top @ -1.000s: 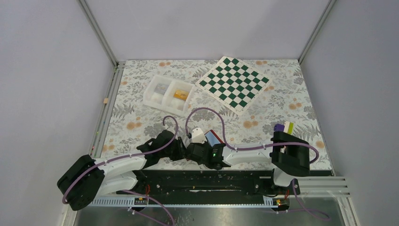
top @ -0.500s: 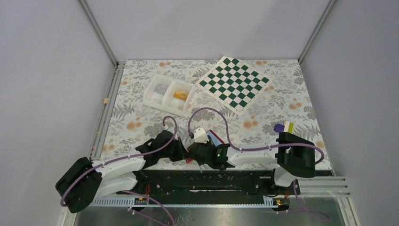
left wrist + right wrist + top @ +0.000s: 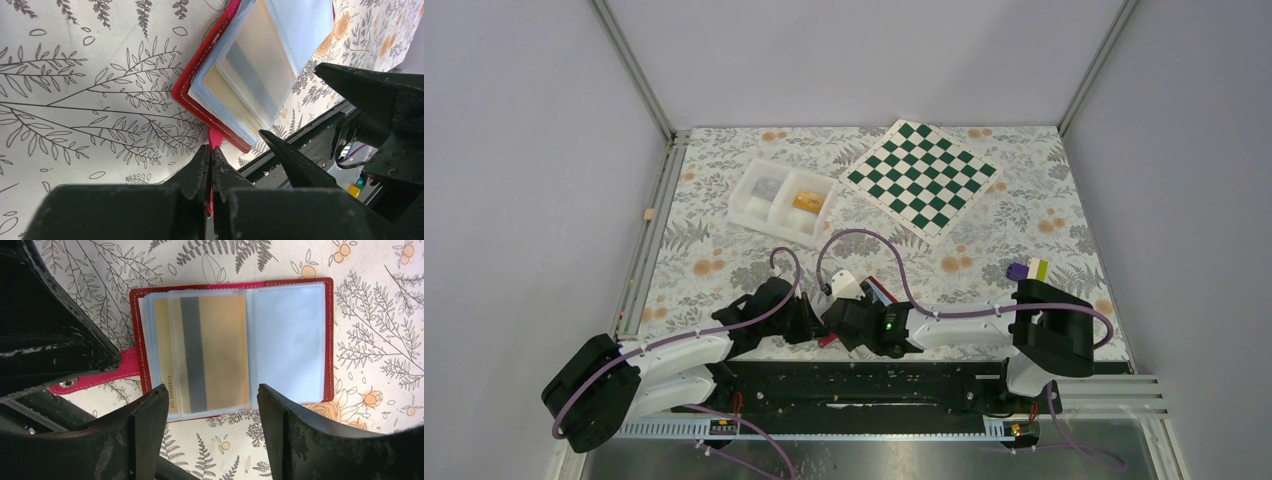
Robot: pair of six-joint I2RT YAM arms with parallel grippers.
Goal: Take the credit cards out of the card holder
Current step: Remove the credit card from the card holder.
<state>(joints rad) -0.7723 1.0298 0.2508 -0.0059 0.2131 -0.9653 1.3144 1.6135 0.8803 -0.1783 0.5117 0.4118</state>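
The red card holder (image 3: 135, 330) lies open on the floral cloth, its pale blue clear sleeves up. An orange-yellow credit card (image 3: 220, 350) with a grey stripe sits in the left sleeve, with another card edge behind it. My left gripper (image 3: 212, 150) is shut on the holder's small red tab (image 3: 107, 376). My right gripper (image 3: 211, 390) is open just above the holder's near edge, one finger on each side of the card. In the top view both grippers meet near the front rail and mostly hide the holder (image 3: 880, 291).
A white two-compartment tray (image 3: 754, 205) with small items stands at the back left. A green-and-white chessboard (image 3: 921, 178) lies at the back right. Small purple and pale blocks (image 3: 1027, 270) sit at the right. The black front rail (image 3: 864, 385) runs just in front of the grippers.
My right wrist has shifted slightly over the holder and covers more of it in the top view. My left gripper keeps hold of the tab in place.
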